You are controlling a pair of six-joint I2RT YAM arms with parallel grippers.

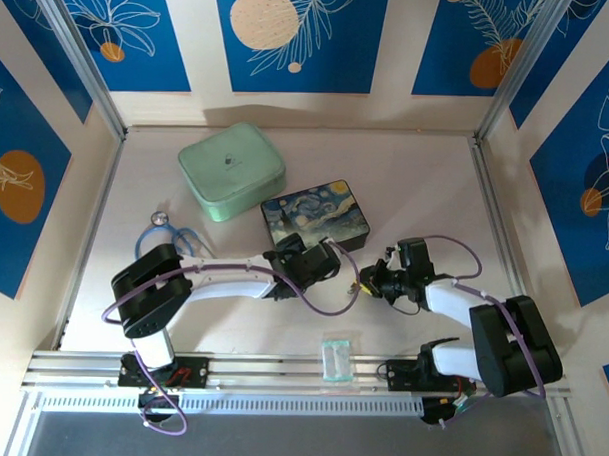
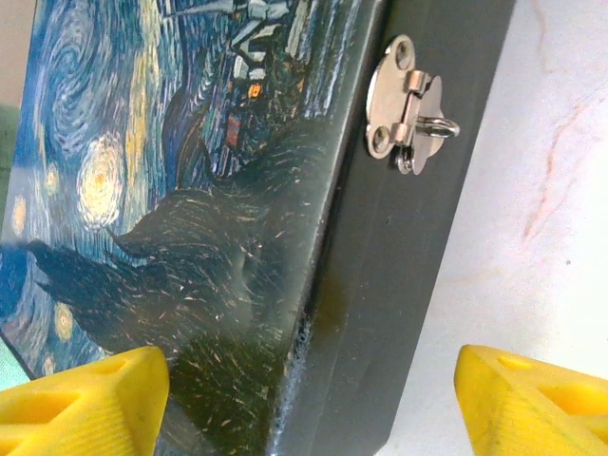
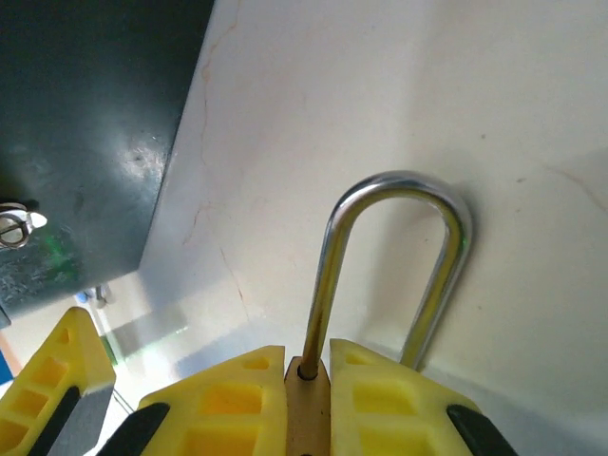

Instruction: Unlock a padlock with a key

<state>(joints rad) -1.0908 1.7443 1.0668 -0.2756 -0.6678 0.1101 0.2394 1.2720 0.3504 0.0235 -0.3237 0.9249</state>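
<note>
My right gripper (image 3: 307, 369) is shut on the padlock (image 3: 306, 418), pinching its brass body between the yellow fingers. The silver shackle (image 3: 394, 185) sticks out ahead over the pale table. One leg enters the body, while the other runs down beside the right finger. From above, the padlock (image 1: 363, 286) sits at the right gripper (image 1: 369, 282), just in front of the painted box. My left gripper (image 2: 304, 404) is open, its yellow fingertips (image 2: 81, 399) spread wide over the box's near corner, gripping nothing. The key is out of view.
The starry-night painted box (image 1: 317, 216) lies mid-table, its silver clasp (image 2: 408, 119) on the dark front wall. A mint-green case (image 1: 231, 170) sits behind it. A blue looped cord (image 1: 169, 235) lies at left, and a clear plastic packet (image 1: 336, 357) by the front rail.
</note>
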